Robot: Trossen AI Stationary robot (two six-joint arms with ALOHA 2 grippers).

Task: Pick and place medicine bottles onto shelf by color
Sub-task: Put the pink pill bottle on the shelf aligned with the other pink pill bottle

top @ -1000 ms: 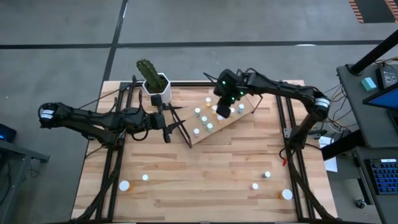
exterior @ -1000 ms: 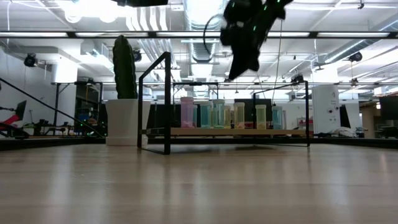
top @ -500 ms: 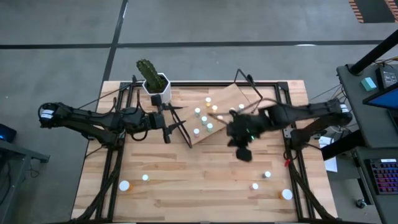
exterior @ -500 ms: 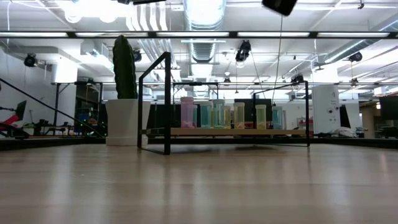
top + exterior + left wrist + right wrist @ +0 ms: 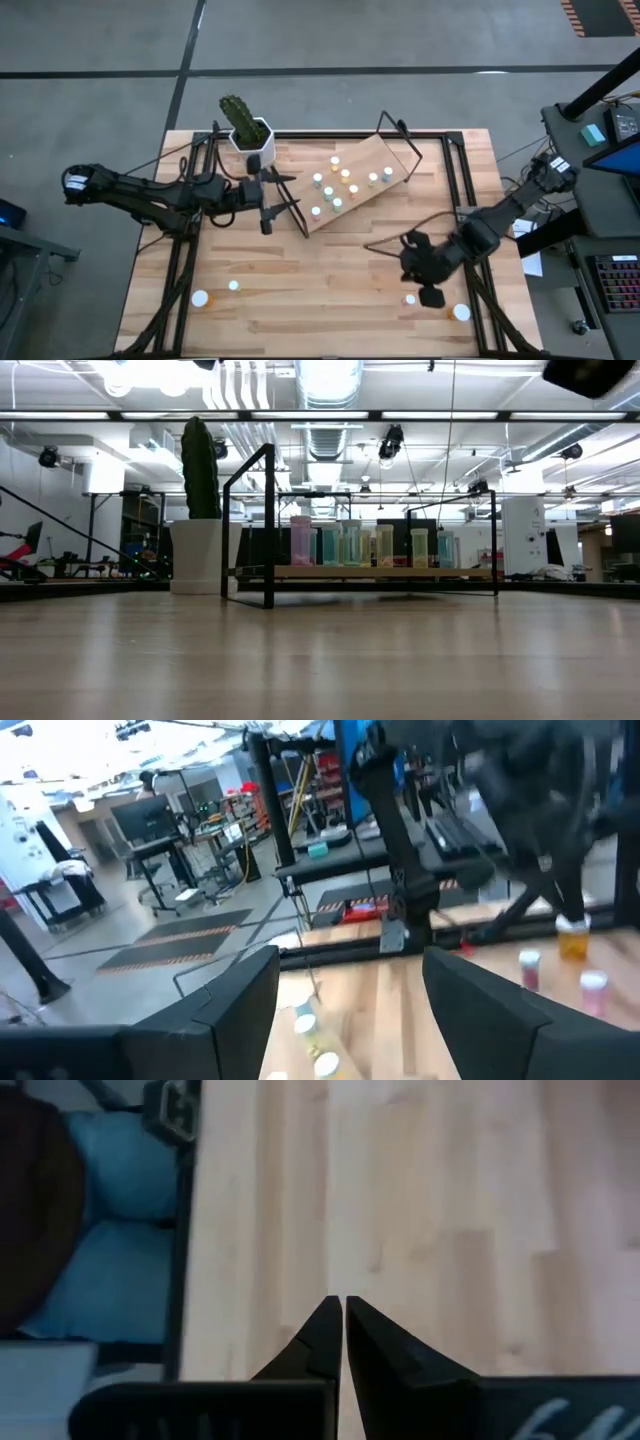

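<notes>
While the plank table (image 5: 330,310) fills the high view, the tilted wooden shelf (image 5: 372,158) lies at its far middle, carrying a cluster of medicine bottles (image 5: 333,190) with white caps. A white pot with a cactus (image 5: 248,132) stands far left of it. The left gripper (image 5: 266,201) waits just left of the shelf, fingers spread and empty. The right gripper (image 5: 432,296) hangs over the near right corner, fingers (image 5: 325,1335) pressed together on nothing, between a small loose bottle (image 5: 409,299) and a white-capped bottle (image 5: 461,312). Two more loose bottles (image 5: 201,298) sit at the near left.
</notes>
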